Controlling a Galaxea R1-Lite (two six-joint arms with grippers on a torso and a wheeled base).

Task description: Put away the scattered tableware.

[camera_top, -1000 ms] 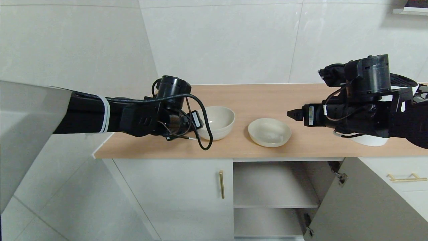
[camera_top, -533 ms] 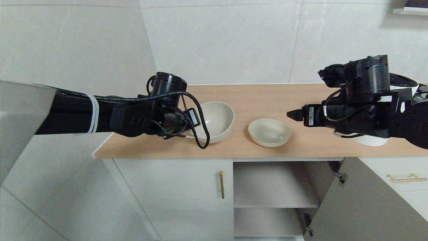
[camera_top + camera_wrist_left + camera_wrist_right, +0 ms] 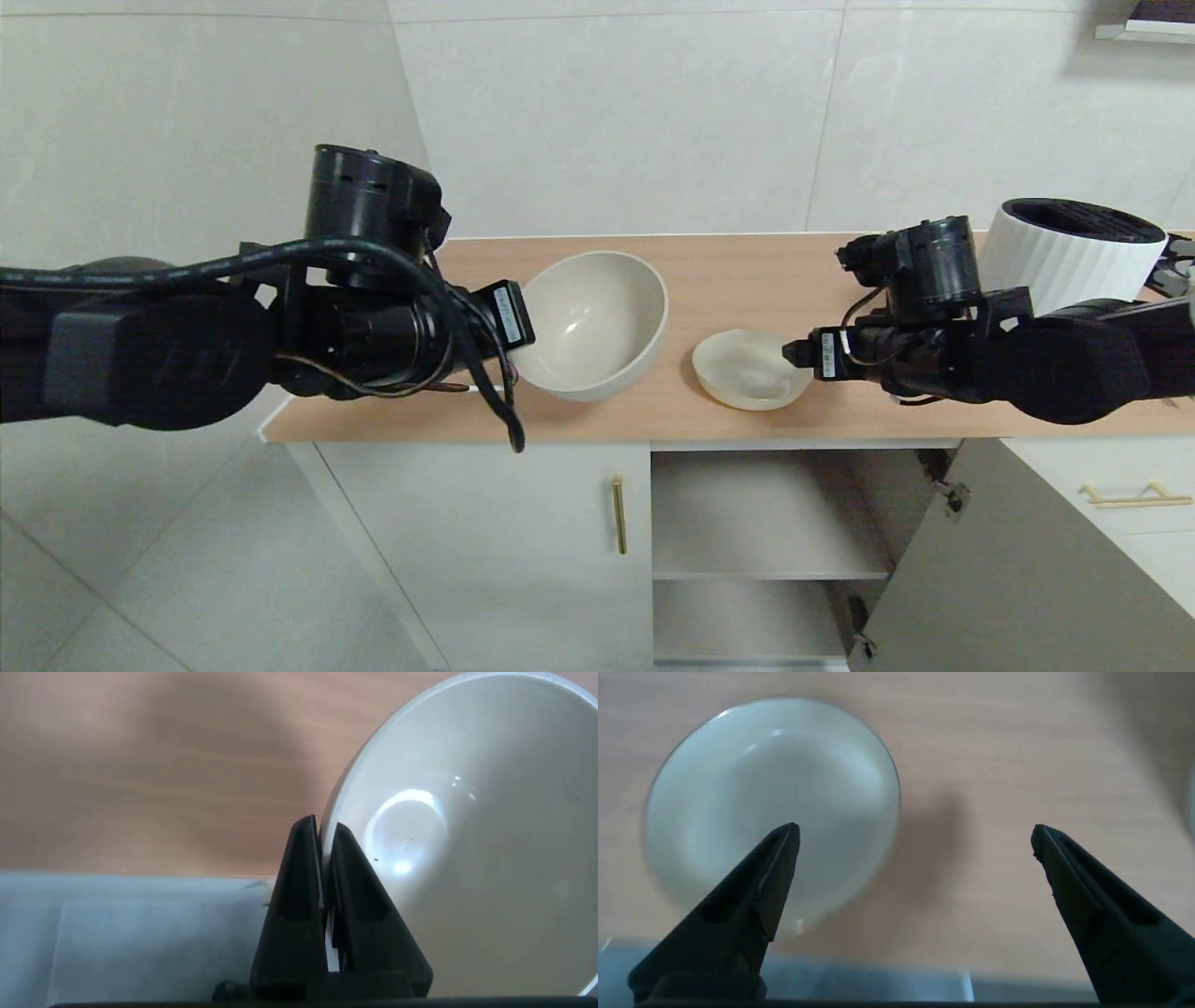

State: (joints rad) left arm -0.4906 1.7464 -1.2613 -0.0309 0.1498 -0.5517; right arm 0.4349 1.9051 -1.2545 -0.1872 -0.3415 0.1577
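A deep cream bowl [image 3: 597, 322] hangs tilted just above the wooden counter [image 3: 747, 271], its opening turned toward me. My left gripper [image 3: 512, 347] is shut on its left rim; in the left wrist view the two fingers [image 3: 304, 873] pinch the rim of the bowl [image 3: 467, 831]. A shallow cream dish [image 3: 747, 371] lies on the counter to the right of the bowl. My right gripper [image 3: 794, 355] stands open at the dish's right rim. In the right wrist view the gripper [image 3: 913, 833] spreads wide, one finger over the dish [image 3: 775, 812], the other over bare wood.
A white ribbed container [image 3: 1074, 247] stands at the counter's back right. Below the counter a cabinet [image 3: 766, 523] is open with bare shelves, its door [image 3: 1008, 560] swung out to the right. A closed door with a gold handle [image 3: 618, 513] is on the left.
My left gripper has lifted the deep bowl off the counter and tilted it. My right arm has dropped lower and moved left up to the shallow dish's rim.
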